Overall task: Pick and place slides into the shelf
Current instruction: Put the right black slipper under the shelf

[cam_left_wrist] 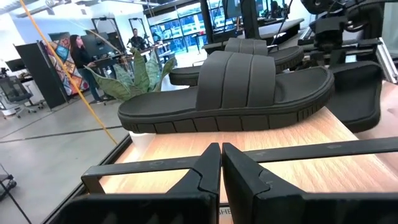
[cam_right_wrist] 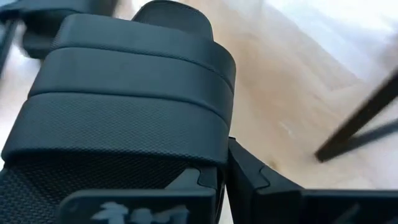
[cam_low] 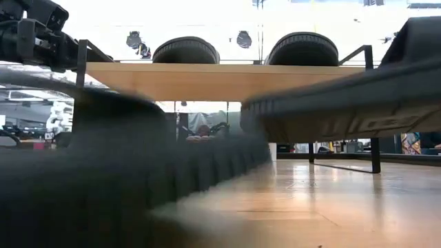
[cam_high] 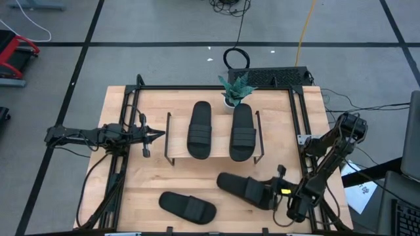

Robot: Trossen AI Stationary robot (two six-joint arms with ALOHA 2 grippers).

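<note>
Two black slides [cam_high: 200, 130] [cam_high: 242, 133] lie side by side, soles down, on the shelf's wooden top board [cam_high: 220, 152]. In the low view they show above the board [cam_low: 227, 81]. A third slide [cam_high: 187, 207] lies sole down on the table near the front edge. A fourth slide [cam_high: 244, 187] is at the front right, with my right gripper [cam_high: 279, 195] shut on it. My left gripper [cam_high: 154, 134] is shut and level, left of the shelf, pointing at it and holding nothing. My right gripper pinches the slide's side edge [cam_right_wrist: 219, 163] right beside the ribbed strap, between its two fingers. The fingers slant down from the table's right. In the low view the slide [cam_low: 344, 103] is tilted, its gripper end higher, with bare table showing under it.
A small potted plant [cam_high: 236, 92] stands at the far edge behind the shelf. Black frame rails [cam_high: 298, 118] run along the table's sides. Bare wood lies between the shelf and the front slides. People stand in the room beyond the table [cam_left_wrist: 81, 62].
</note>
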